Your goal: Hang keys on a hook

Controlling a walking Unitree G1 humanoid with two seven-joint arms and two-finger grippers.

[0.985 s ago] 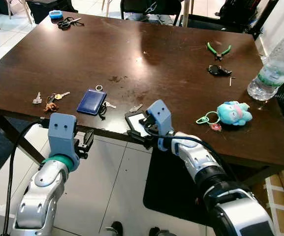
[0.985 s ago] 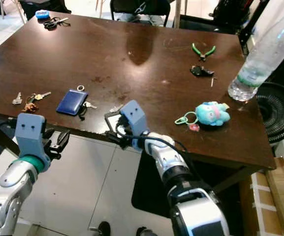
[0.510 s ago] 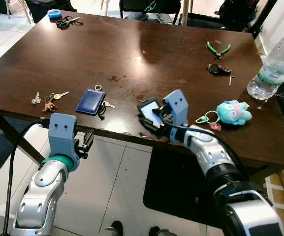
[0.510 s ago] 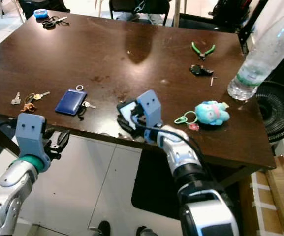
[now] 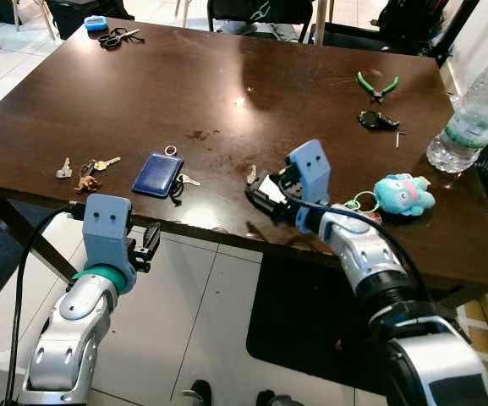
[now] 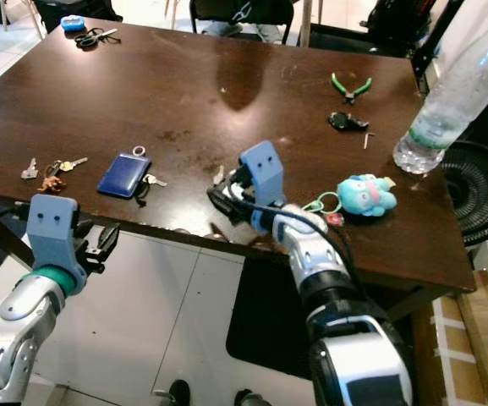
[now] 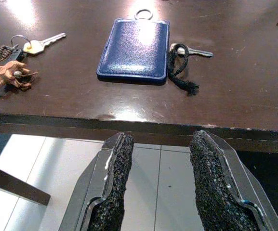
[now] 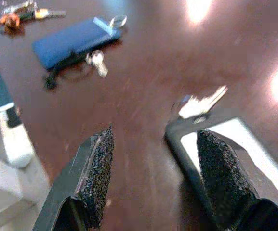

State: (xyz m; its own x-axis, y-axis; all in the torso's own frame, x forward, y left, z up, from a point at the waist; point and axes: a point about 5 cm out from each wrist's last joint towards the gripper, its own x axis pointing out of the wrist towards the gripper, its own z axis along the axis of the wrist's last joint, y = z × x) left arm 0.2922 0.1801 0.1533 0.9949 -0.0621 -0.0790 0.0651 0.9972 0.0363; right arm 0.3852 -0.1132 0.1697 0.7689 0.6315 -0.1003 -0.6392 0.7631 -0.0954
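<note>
A bunch of keys (image 5: 92,167) with a small brown figurine lies near the left front edge of the dark wooden table (image 5: 227,93), just left of a blue card holder (image 5: 157,174). The right gripper (image 5: 260,193), fingers spread, hovers over a black-framed white card (image 8: 235,144) beside a single key (image 5: 251,174). The left gripper (image 7: 160,183) hangs spread just in front of the table edge.

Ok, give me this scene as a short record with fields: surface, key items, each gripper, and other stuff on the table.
surface: dark brown wooden table
key items: blue flat card holder with keys; key bunch with orange charm; loose silver key
right gripper: open, over the table by a black-framed white card
left gripper: open, just in front of the table edge
other: green pliers; clear plastic bottle; turquoise plush keychain
</note>
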